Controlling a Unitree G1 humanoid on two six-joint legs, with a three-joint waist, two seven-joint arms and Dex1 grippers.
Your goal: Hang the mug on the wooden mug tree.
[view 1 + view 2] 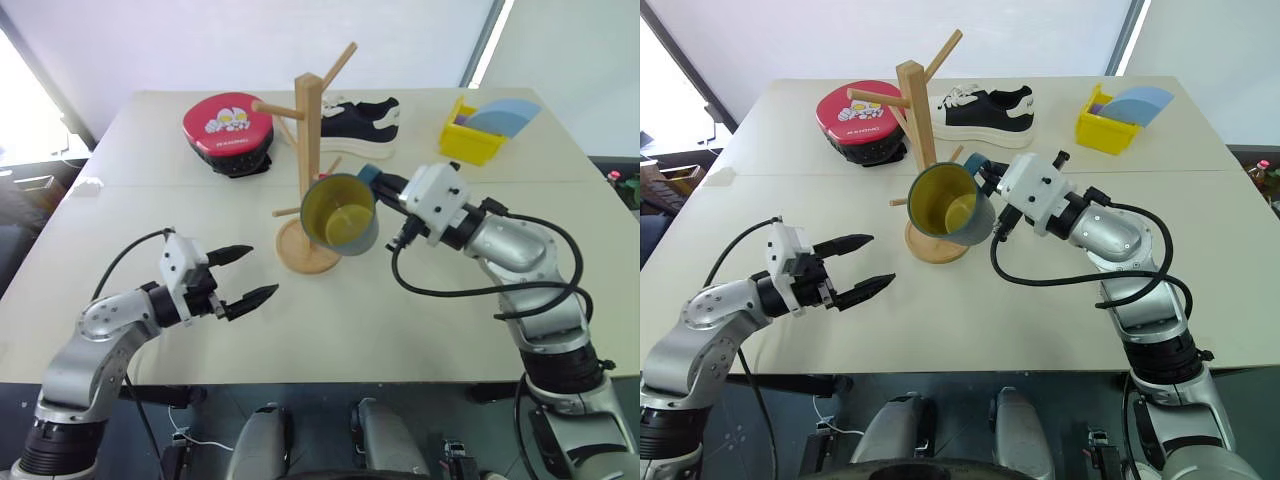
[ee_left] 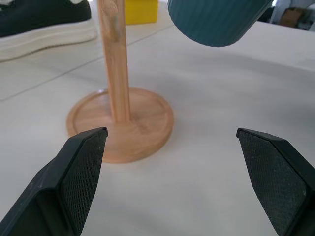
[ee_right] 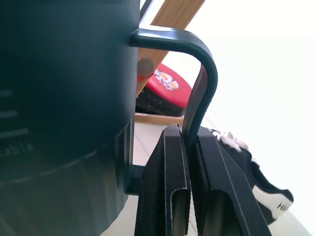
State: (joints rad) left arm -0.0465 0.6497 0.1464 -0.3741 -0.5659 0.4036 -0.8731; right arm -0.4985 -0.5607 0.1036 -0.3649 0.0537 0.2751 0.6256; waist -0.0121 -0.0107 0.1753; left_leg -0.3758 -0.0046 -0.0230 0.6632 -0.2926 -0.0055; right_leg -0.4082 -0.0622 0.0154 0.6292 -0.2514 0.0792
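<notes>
Black-fingered left gripper (image 1: 247,274) nearest, low over the pale counter (image 1: 400,330), fingers (image 2: 83,172) spread wide and holding nothing, aimed toward the round base of the wooden mug tree (image 1: 309,150). Right gripper (image 1: 385,186) farther in and higher, level, fingers (image 3: 170,187) clamped tight on the loop handle of the mug (image 1: 340,215). Mug lifted clear of the counter, tilted partway, yellow-olive inside facing the camera, teal-blue ribbed outside turned away; positioned just in front of the tree's post and above its base; contact with post or lower peg not determinable. Mug tree upright near mid-counter: light-wood post, disc base, angled pegs rising left and right, no mug on any peg.

Beyond the tree, from left to right along the far part of the counter: red round case (image 1: 228,128) with a cartoon print over a black underside; black sneaker (image 1: 358,124) with white sole and laces, lying just behind the post; yellow bin (image 1: 470,138) near the far right corner, holding a pale blue fan-shaped piece (image 1: 505,115).
</notes>
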